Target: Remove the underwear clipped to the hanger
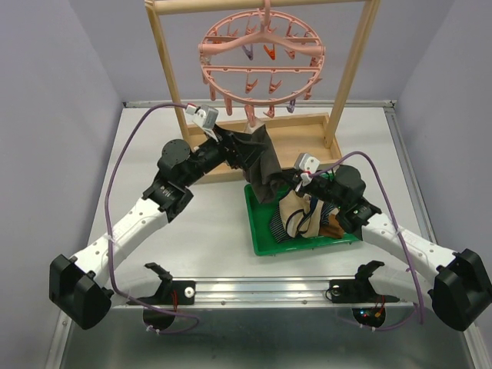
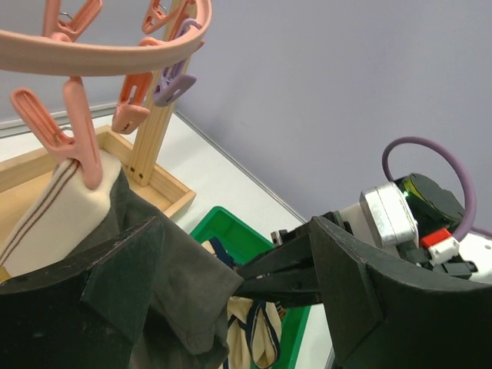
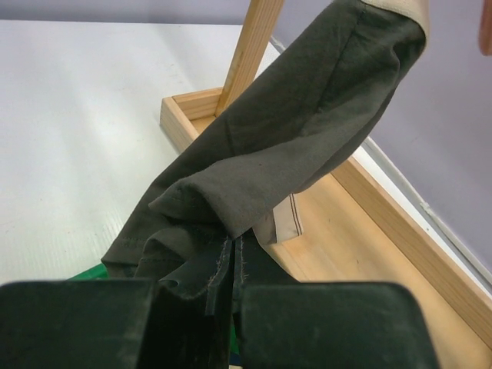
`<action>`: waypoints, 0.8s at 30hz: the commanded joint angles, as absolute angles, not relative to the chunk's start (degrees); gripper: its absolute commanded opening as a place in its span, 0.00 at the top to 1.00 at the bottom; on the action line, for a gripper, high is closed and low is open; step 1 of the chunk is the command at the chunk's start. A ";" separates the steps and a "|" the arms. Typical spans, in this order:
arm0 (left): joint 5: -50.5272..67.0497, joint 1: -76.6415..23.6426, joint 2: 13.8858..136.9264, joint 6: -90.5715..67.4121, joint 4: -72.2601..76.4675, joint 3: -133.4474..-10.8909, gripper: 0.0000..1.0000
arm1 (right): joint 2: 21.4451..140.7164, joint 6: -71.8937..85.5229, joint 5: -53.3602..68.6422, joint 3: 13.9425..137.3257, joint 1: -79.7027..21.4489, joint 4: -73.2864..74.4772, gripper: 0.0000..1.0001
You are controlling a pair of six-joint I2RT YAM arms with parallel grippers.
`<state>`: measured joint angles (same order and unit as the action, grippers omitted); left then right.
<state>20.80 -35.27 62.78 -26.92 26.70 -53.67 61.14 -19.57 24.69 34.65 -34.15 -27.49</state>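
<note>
The pink hanger [image 1: 263, 58] hangs from the wooden frame; its ring [image 2: 100, 54] also shows in the left wrist view. A dark underwear with a beige waistband [image 1: 257, 157] is held at the waistband by one pink clip [image 2: 73, 138] and stretches down to the right. My right gripper [image 1: 277, 184] is shut on its lower edge [image 3: 231, 254]. My left gripper [image 2: 236, 231] is open, its fingers [image 2: 84, 300] either side of the cloth [image 2: 169, 284] just under the clip. In the top view it sits at the cloth's upper left [image 1: 229, 144].
A green tray [image 1: 257, 231] below the right gripper holds removed underwear, beige with navy trim [image 1: 296, 215] and brown [image 1: 332, 224]. The wooden frame's base tray [image 1: 307, 131] and posts [image 1: 350, 73] stand behind. Other clips [image 2: 131, 108] hang empty.
</note>
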 commanded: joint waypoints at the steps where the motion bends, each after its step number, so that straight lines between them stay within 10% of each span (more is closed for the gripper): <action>1: 18.29 -35.68 64.51 -27.86 32.25 -57.13 0.13 | 61.00 -19.86 25.58 33.66 -33.84 -30.23 1.00; 24: 9.75 -33.40 73.82 -26.19 35.33 -63.45 0.16 | 59.77 -19.60 25.84 32.17 -33.84 -31.11 1.00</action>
<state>8.99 -34.26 72.79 -27.05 31.66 -59.81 61.08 -19.55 25.28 33.21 -34.13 -27.79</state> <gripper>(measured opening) 0.850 0.022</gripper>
